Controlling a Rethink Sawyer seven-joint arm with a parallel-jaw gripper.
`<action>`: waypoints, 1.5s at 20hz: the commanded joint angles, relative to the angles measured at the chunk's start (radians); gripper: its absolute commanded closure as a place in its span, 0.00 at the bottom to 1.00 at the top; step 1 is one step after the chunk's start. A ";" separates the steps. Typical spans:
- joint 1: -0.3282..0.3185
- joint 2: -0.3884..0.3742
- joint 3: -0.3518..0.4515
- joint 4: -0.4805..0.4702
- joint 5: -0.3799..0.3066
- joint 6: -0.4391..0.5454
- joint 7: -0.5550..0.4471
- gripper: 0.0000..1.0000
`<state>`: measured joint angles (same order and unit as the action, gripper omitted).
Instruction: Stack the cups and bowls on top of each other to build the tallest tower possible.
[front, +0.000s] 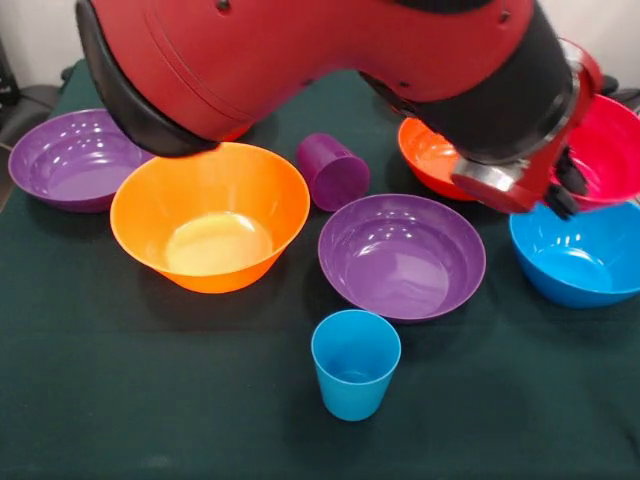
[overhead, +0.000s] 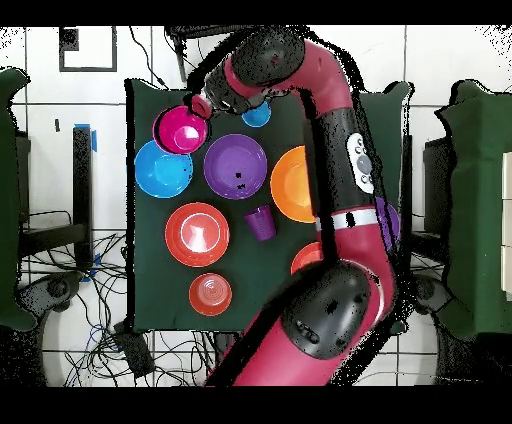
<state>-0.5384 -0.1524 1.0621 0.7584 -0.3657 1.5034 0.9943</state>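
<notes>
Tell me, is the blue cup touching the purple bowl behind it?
Apart. In the overhead view, a thin strip of dark cloth shows between the blue cup's rim and the purple bowl.

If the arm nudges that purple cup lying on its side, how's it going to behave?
The purple cup lies on its side between the big orange bowl and the purple bowl, so it would probably roll. Being tapered, it would likely curve rather than roll straight. Its smooth, glossy plastic looks light and possibly slippery to grip.
</notes>
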 joint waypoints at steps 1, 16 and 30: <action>0.086 0.106 0.167 -0.447 -0.227 0.226 -0.424 1.00; 0.032 0.151 0.709 -0.601 -0.839 0.389 -0.606 1.00; -0.008 0.170 1.056 -0.674 -1.264 0.432 -0.814 1.00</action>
<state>-0.5400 0.0176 1.9708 0.2173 -1.4184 1.8097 0.5473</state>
